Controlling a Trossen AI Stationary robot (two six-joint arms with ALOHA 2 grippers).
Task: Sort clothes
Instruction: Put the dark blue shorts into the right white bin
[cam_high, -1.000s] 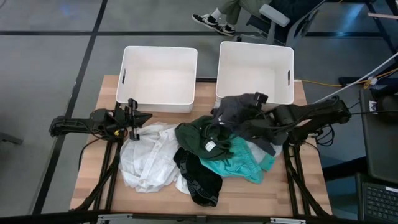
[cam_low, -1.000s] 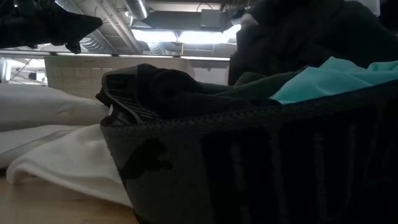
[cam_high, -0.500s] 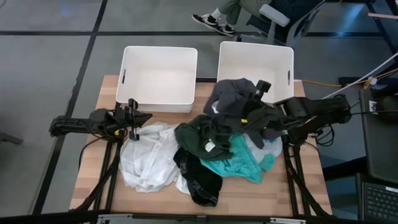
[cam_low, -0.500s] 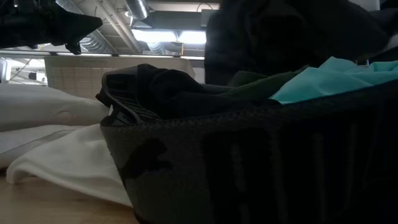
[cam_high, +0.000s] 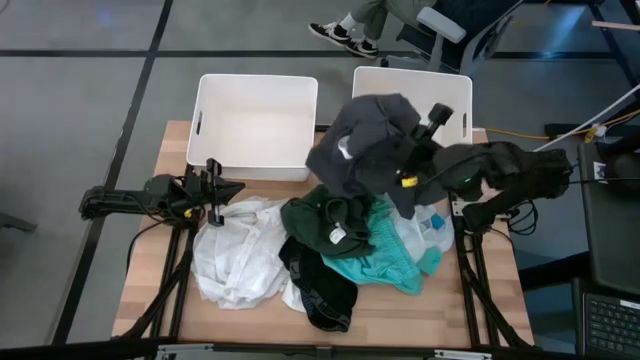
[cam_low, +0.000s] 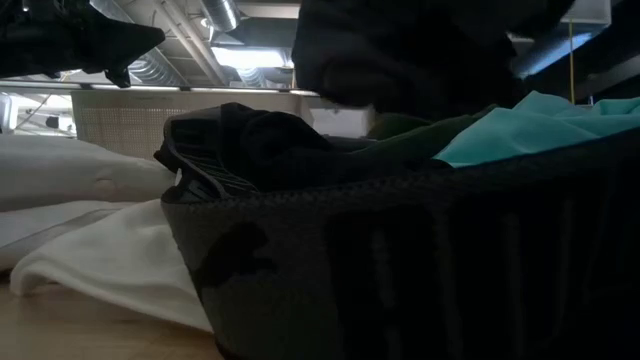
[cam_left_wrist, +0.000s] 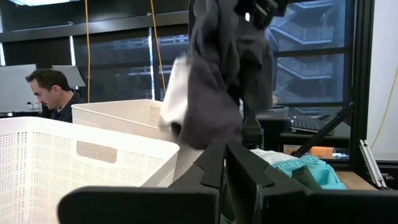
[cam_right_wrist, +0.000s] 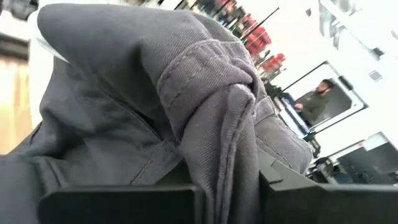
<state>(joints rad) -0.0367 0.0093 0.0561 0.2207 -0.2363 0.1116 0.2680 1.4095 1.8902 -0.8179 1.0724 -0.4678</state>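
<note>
The right tool (cam_high: 408, 165) is clenched on a dark grey garment (cam_high: 362, 152), lifted above the pile; the left tool (cam_high: 214, 191) waits clenched near the white bin (cam_high: 256, 92)

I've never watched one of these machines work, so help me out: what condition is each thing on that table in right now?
Dark grey garment: lifted, hanging from the right gripper.
Right gripper: shut on the garment.
Left gripper: shut, empty, waiting beside the white garment.
White garment: crumpled on the table.
Dark green garment: heaped in the pile.
Teal garment: lying in the pile.
Left bin: empty.
</note>
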